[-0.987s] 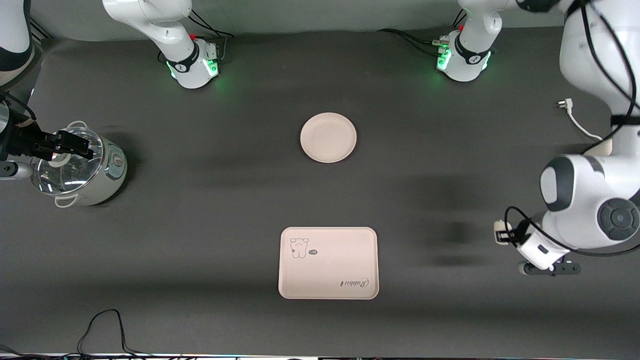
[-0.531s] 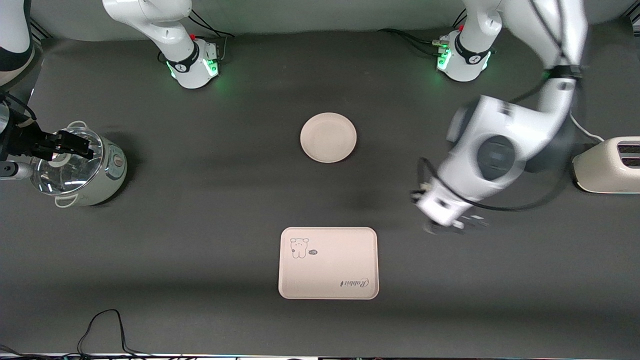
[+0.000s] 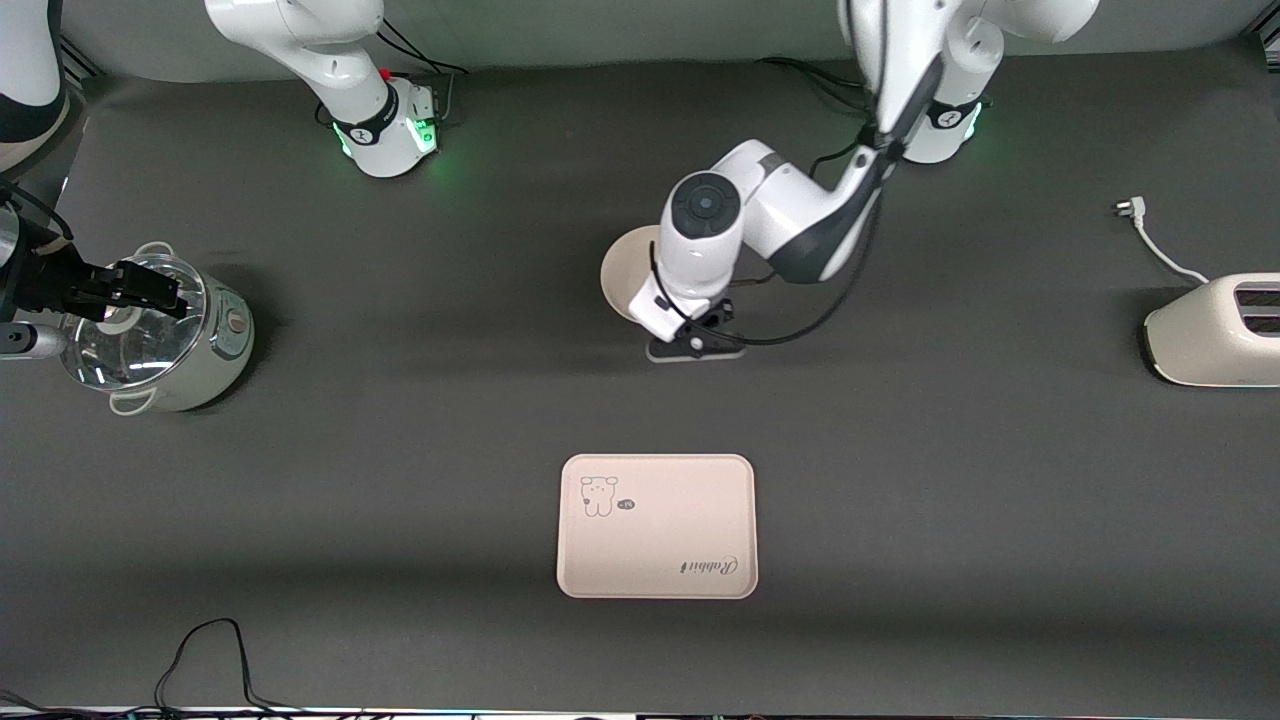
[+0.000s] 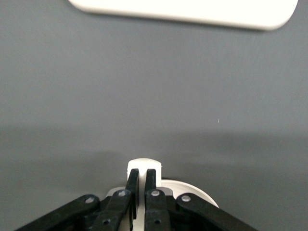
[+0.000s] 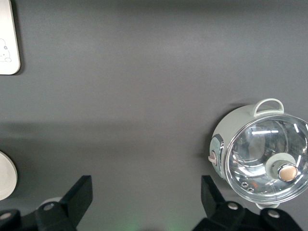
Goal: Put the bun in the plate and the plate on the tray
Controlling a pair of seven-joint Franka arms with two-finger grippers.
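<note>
Front view: left gripper [image 3: 668, 322] over the plate [image 3: 620, 272], fingers [image 4: 133, 179] pinching the bun [image 4: 144, 166]; right gripper [image 5: 147, 197], fingers spread, over a pot [image 3: 165, 335].

- Glossy white rounded shells on both arms, dark grey joint bands, green lights glowing at the bases.
- Black cables looping along the left arm [image 3: 780, 215].
- Matte black gripper fingers [image 4: 132, 179], silver screws along the linkages.
- Left gripper [image 4: 141, 178] slender-tipped; right gripper [image 5: 147, 195] broad, blocky pads.
</note>
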